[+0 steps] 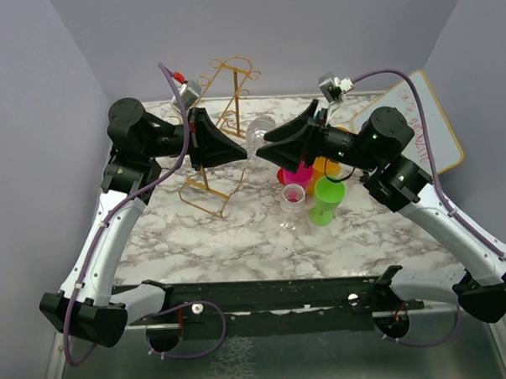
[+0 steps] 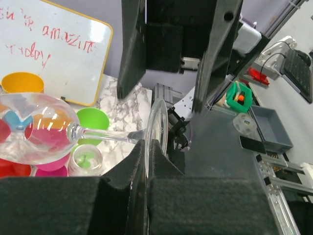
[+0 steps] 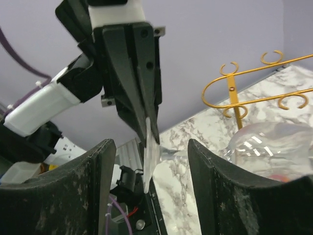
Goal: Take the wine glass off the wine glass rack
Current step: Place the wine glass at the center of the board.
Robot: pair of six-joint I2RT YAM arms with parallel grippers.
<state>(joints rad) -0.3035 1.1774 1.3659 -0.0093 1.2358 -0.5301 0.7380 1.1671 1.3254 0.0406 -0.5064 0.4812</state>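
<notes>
Our left gripper (image 2: 148, 149) is clamped hard on the thin foot of the wine glass (image 2: 39, 129), with the stem lying level. Our right gripper (image 3: 149, 147) has its fingers spread either side of that foot, gripping nothing. The glass hangs between the arms just beside the wine glass rack (image 1: 232, 94), apparently free of the hooks, above the coloured cups (image 1: 326, 199). The risk we see: smooth glass pinched only at the foot, so a jolt could let the heavy bowl twist it loose onto those cups.
</notes>
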